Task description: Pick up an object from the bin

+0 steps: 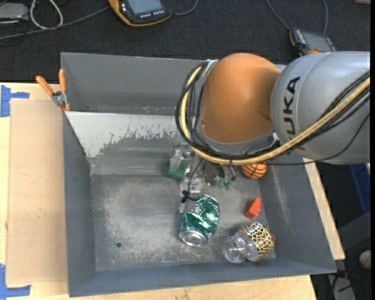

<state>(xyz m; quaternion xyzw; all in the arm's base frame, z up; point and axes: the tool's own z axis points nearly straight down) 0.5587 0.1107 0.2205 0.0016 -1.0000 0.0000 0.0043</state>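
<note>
The green drink can (200,220) lies on its side on the bin (112,230) floor, at 6 o'clock from centre. My gripper (191,189) hangs at the can's 12 o'clock. Whether it is spread or pressed together, I cannot tell. A leopard-print cup (253,242) lies at the can's 4 o'clock, and an orange block (254,206) at its 2 o'clock.

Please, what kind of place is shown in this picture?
Most likely a robotics laboratory. A large grey robot arm reaches over a metal bin holding a green can, and a handheld controller and loose cables lie on the dark surface beyond it.

The grey arm (322,83) bears black lettering, readable as "KUKA".
</note>
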